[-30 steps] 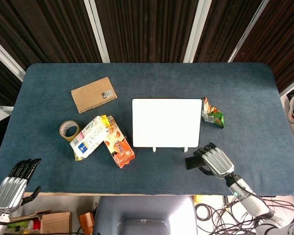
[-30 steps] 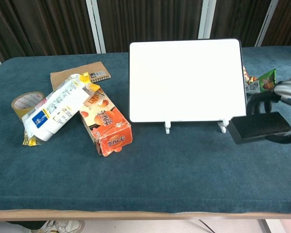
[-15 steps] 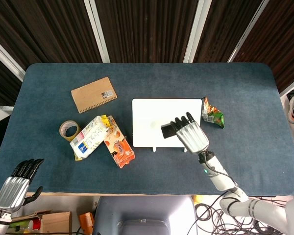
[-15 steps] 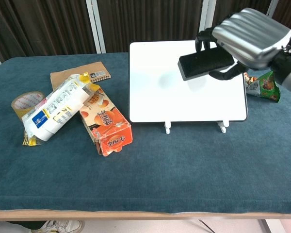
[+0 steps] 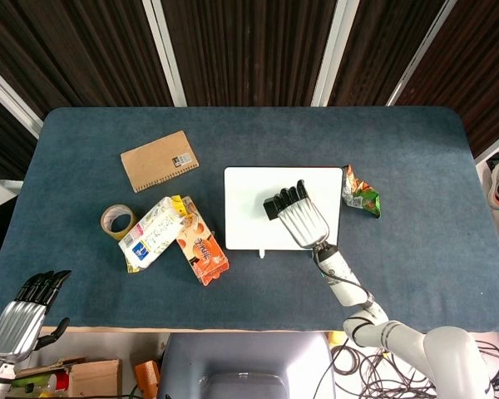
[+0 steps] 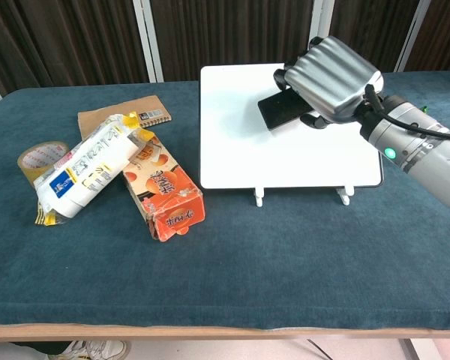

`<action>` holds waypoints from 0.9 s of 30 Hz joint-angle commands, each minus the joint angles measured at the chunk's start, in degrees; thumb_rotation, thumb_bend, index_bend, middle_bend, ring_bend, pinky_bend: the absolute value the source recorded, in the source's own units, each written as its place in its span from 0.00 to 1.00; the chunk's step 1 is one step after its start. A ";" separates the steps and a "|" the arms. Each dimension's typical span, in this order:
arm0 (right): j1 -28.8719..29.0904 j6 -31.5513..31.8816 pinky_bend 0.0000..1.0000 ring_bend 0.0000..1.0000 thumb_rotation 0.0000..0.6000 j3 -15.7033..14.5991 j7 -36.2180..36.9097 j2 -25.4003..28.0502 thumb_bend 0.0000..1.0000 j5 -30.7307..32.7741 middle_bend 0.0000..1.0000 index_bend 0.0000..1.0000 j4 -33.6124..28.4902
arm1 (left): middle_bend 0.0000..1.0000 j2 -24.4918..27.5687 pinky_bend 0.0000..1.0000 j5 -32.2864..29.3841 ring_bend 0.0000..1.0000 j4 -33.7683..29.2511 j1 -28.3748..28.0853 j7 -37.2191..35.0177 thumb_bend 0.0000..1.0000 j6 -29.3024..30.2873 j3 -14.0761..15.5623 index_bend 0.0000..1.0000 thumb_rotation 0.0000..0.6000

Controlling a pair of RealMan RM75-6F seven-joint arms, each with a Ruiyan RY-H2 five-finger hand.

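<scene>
Up against the upright white rectangular board (image 6: 285, 142), the right hand (image 6: 331, 79) grips a flat black eraser block (image 6: 281, 109), its curled fingers hiding the block's far end. Down at the desk (image 5: 83, 283) edge, the left hand (image 5: 21, 320) hangs empty, fingers loosely apart.

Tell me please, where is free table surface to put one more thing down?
Bare cloth lies along the table far edge behind the whiteboard, along the near edge before it, and right of the snack packet. The left-middle is crowded: notebook, tape roll, two food packs.
</scene>
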 commanded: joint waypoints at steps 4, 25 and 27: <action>0.88 -0.71 0.32 0.41 1.00 -0.49 0.98 -1.99 0.22 1.60 0.43 0.55 2.99 | 0.12 0.23 0.12 -0.04 0.09 -0.15 -0.08 0.00 0.35 -0.43 0.06 0.00 1.00; -3.87 1.64 0.21 0.20 1.00 -3.62 1.45 6.10 0.22 4.01 0.16 0.00 -11.60 | 0.12 0.80 0.12 -0.17 0.08 -0.17 0.43 -0.83 0.35 0.29 -0.17 0.00 1.00; -7.20 3.93 0.17 0.16 1.00 -5.96 1.48 10.92 0.22 3.18 0.12 0.00 -19.40 | 0.11 0.78 0.11 -0.57 0.08 0.29 0.80 -1.45 0.35 0.95 -0.43 0.00 1.00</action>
